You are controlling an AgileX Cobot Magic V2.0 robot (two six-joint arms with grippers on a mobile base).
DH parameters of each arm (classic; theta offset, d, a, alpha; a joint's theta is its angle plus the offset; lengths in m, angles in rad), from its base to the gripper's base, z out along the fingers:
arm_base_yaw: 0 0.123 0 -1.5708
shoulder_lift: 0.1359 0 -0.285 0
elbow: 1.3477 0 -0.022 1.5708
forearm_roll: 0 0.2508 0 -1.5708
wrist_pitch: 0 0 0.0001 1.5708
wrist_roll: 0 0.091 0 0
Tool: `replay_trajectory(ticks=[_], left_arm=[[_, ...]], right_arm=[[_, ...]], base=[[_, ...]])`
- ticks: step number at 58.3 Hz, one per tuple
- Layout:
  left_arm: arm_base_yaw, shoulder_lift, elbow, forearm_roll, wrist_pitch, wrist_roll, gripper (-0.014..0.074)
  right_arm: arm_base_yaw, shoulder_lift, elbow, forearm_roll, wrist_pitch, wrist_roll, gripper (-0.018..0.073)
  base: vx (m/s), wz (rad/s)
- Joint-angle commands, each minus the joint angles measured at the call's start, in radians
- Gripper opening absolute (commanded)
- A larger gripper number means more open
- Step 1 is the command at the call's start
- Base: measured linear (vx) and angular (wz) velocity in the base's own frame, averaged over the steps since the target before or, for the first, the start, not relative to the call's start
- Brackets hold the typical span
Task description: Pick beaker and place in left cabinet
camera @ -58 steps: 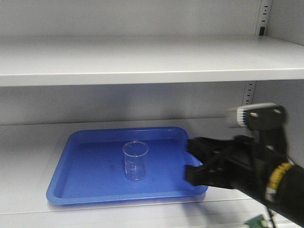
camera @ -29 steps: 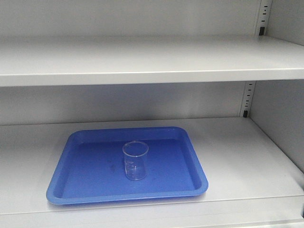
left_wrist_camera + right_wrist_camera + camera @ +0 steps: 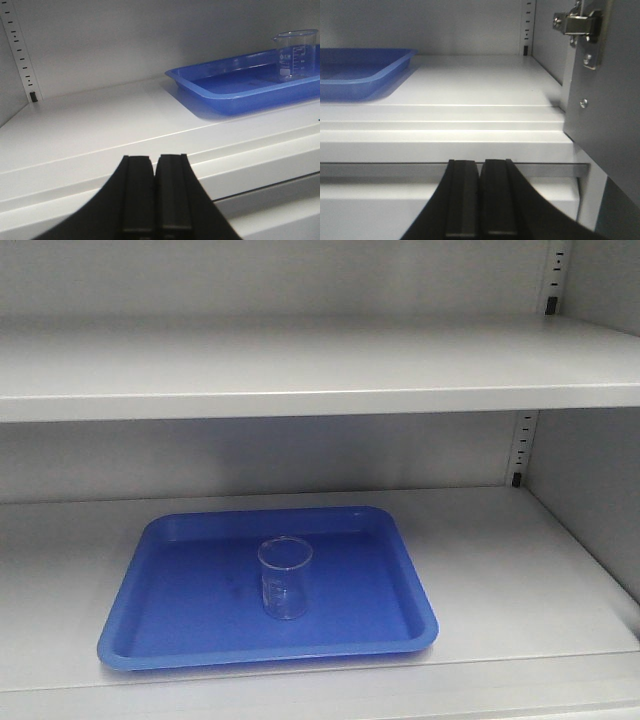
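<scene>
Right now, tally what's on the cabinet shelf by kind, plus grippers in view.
Glass beaker: 1
Blue tray: 1
Grippers: 2, left gripper and right gripper, both shut and empty
Total: 4

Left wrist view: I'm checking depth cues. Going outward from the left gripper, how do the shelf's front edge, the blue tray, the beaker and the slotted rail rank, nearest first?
From the left gripper, shut at bottom centre:
1. Shelf front edge, directly ahead of the fingertips.
2. Blue tray, ahead to the right, resting on the shelf.
3. Beaker, upright in the tray, far right.
The slotted rail, in the back left corner, is too close to call against the beaker.
</scene>
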Motion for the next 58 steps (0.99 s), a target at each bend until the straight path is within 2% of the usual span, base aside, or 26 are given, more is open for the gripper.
replay_trajectory(ticks=[1,58], left_arm=[[-0.001,-0.019,0.016,-0.003,-0.075,-0.003,0.0001],[-0.001,-0.019,0.016,-0.003,-0.075,-0.003,0.0001]], right_arm=[[-0.003,-0.031,0.007,-0.006,-0.026,-0.025,-0.0006],[-0.002,-0.022,0.007,-0.002,-0.015,-0.023,-0.0006]], base=[[0.0,0.0],[0.0,0.0]])
